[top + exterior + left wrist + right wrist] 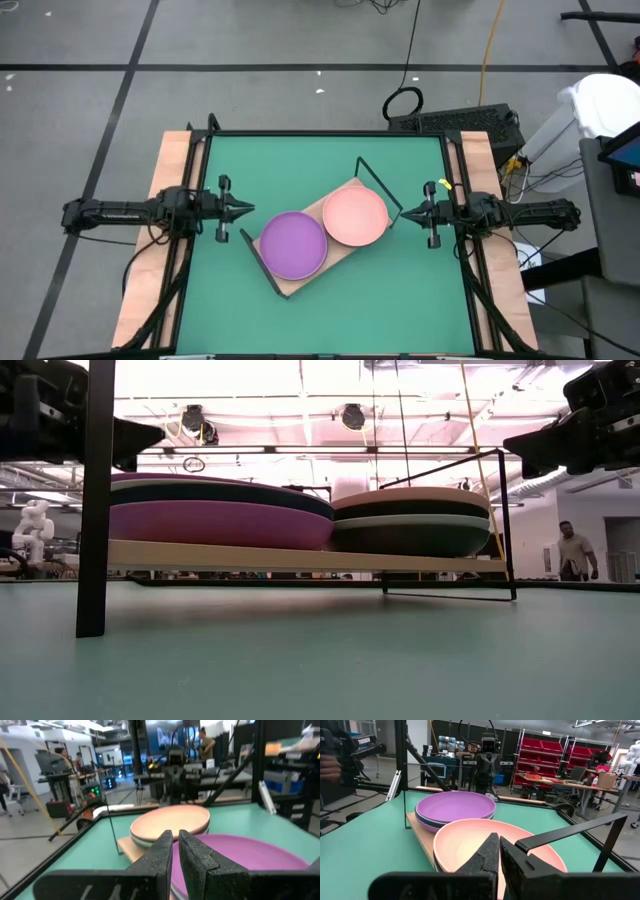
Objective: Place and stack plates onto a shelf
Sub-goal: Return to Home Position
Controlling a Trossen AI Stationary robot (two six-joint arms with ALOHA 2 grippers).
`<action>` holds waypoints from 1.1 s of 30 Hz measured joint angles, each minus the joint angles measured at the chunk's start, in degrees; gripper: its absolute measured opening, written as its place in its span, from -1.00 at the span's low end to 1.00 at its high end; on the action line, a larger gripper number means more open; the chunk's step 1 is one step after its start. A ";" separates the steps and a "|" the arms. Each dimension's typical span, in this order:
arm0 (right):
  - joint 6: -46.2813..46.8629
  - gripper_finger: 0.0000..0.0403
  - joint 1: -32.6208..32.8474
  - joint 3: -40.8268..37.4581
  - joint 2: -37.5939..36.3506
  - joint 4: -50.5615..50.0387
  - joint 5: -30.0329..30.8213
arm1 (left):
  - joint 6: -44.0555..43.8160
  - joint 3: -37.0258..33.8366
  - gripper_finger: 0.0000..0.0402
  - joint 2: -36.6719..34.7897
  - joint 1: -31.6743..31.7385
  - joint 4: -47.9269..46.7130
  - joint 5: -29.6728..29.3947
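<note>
High view: the wooden shelf lies slantwise in the middle of the green table, with two stacks of plates side by side on it. A purple plate tops the stack nearer the left arm, a pink plate the other. The left gripper hangs at the table's left side, fingers pressed together and empty. The right gripper faces it from the right, also closed on nothing, close to the shelf's wire end
</note>
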 joint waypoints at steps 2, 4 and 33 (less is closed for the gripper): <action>0.00 -1.00 0.00 0.00 0.00 0.02 0.04 | -0.32 0.00 -0.80 -1.60 -0.01 -0.34 0.96; 0.00 -1.00 0.00 0.00 0.00 0.04 0.04 | -0.42 0.02 -0.80 -3.16 -0.07 -1.90 1.72; -0.02 -1.00 0.00 0.00 0.00 0.16 0.13 | -6.21 0.00 -0.80 -10.38 -5.83 -13.72 2.80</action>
